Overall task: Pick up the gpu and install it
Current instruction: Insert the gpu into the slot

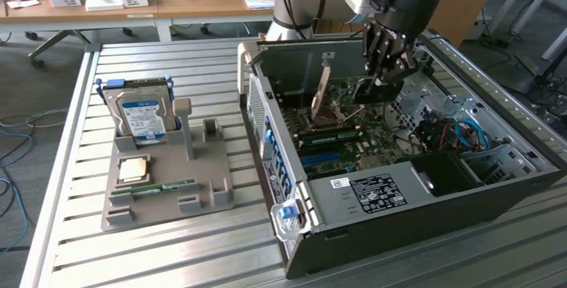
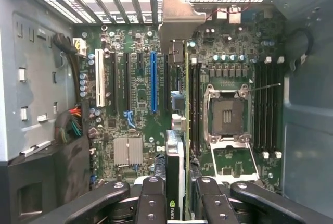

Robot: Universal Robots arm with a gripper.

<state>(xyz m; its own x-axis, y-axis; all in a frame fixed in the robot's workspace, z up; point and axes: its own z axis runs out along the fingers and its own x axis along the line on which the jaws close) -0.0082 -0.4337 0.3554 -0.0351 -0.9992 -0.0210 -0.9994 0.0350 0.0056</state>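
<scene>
My gripper [image 1: 379, 83] is down inside the open computer case [image 1: 399, 198], shut on the gpu [image 1: 322, 90]. The card stands on edge over the motherboard [image 1: 354, 139], its tan board and silver end bracket toward the case's rear wall. In the wrist view the gpu [image 2: 177, 153] runs edge-on away from my gripper [image 2: 177, 190], between black fingers [image 2: 152, 198], and its silver bracket [image 2: 179, 21] reaches the rear slot openings. It lies beside the long blue slot [image 2: 153, 81], on the side nearer the processor socket [image 2: 227, 114]. Whether it sits in a slot I cannot tell.
On the slatted table at the exterior view's left, a grey holder [image 1: 199, 192] carries a silver hard drive with a blue label [image 1: 140, 112], a processor chip [image 1: 133, 168] and a green memory stick [image 1: 164, 187]. Blue and orange cables [image 1: 461, 134] lie in the case.
</scene>
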